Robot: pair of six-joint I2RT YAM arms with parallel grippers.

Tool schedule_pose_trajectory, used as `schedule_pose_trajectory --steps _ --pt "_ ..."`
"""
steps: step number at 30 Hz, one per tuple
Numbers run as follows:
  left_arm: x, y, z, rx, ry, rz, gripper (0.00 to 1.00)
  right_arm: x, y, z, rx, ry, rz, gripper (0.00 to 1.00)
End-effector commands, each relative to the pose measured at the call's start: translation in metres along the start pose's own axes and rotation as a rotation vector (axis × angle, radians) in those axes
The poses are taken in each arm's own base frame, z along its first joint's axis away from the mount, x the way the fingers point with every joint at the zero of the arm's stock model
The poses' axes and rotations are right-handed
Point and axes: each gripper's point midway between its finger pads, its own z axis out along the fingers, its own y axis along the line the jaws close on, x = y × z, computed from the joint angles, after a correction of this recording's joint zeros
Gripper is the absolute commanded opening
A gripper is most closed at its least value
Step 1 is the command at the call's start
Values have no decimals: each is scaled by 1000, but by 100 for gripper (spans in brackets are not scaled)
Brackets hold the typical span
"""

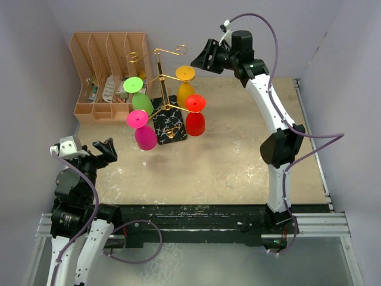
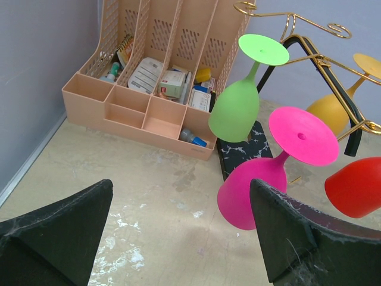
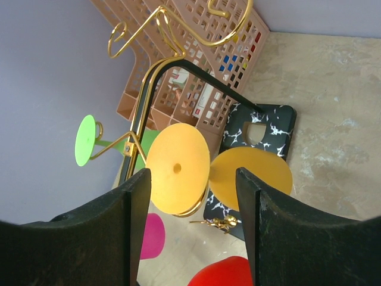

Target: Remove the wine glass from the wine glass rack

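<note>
Nearest, at 7 o'clock above the table (image 1: 226,167), the left gripper (image 1: 106,148) is raised with its jaws spread wide and nothing between them. It sits well apart from the stand, probably to keep out of the way.

Further in is the wine glass rack (image 1: 159,68) on its black veined base (image 1: 172,122). Four glasses hang bowl-down, each foot caught in a curled gold arm. Seen from above, around the base, the pink glass (image 1: 144,136) is at 9 o'clock, the green glass (image 1: 141,101) at 11, the red glass (image 1: 195,122) at 3 and the yellow wine glass (image 3: 177,168) at 1. Hung this way, a glass likely comes free only by sliding its foot out along the arm.

Farthest, the right gripper (image 3: 191,179) is raised to hook height at 1 o'clock. It is open and holds nothing, and its wrist view frames the yellow foot between the fingers. That glass looks like the one chosen.

The tan desk organiser (image 1: 110,77) stands behind, at 10 o'clock.
</note>
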Motion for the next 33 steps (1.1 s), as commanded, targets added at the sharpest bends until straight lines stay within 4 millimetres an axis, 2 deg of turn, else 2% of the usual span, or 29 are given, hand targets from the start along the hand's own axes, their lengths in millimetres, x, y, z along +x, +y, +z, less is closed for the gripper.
schedule_pose_trajectory --steps 1,12,19,29,33 --pt "-17 -7 -3 31 -43 1 100 -6 13 -1 -20 -27 -53 60" --pt "-15 -7 -1 31 -36 3 100 11 8 12 -6 8 -59 55" --pt "-15 -7 -1 32 -36 4 100 14 12 15 -20 17 -62 44" --pt "-15 -7 -1 32 -37 3 100 21 14 20 -31 33 -63 41" --pt "-15 -7 -1 31 -36 4 100 22 14 22 -32 36 -61 32"
